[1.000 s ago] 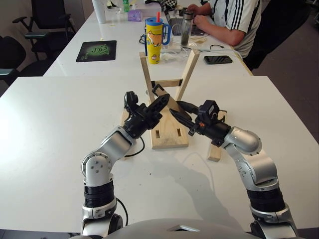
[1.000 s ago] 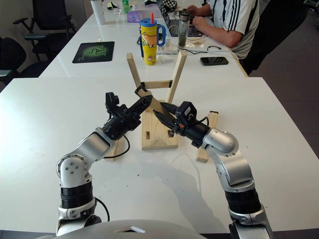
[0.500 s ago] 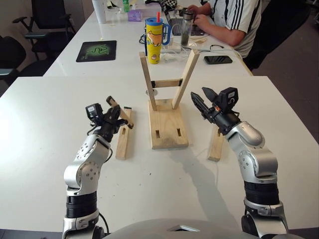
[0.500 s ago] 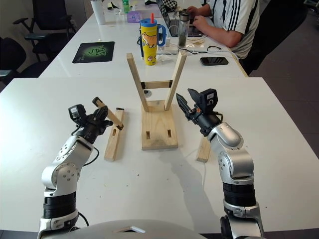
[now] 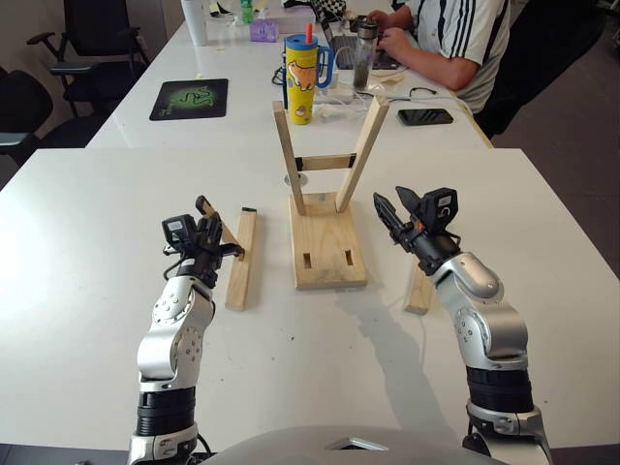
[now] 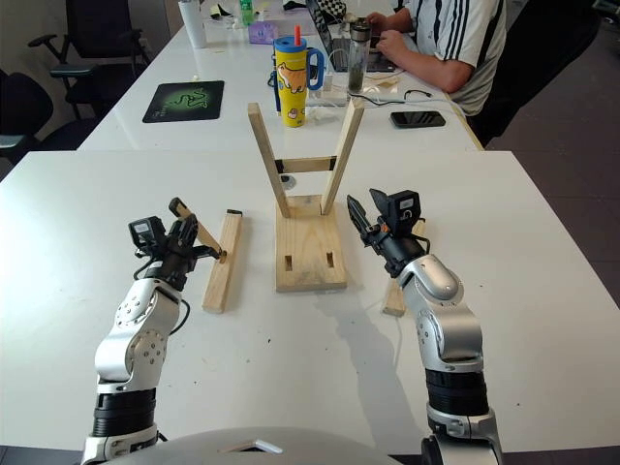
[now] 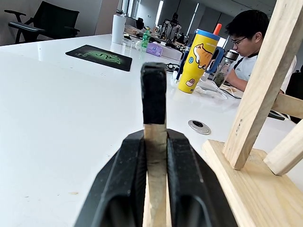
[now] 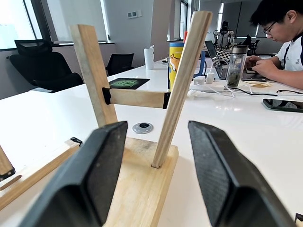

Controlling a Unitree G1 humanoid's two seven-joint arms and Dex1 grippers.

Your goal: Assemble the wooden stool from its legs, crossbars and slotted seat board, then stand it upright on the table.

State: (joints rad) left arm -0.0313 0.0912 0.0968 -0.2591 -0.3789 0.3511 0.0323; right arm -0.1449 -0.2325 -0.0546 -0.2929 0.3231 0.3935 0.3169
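yellow cup (image 5: pixel 302 81), mouse pad (image 5: pixel 189 99), phone (image 5: pixel 424 117)

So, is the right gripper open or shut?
Open: the right gripper has its two fingers spread wide apart, with nothing held between them.

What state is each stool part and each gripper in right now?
Seat board: flat on table, two slots empty.
Fitted legs: upright in the board, joined by crossbar.
Left loose leg: lying flat.
Right loose leg: lying flat.
Left gripper: shut on spare crossbar.
Right gripper: open, empty.
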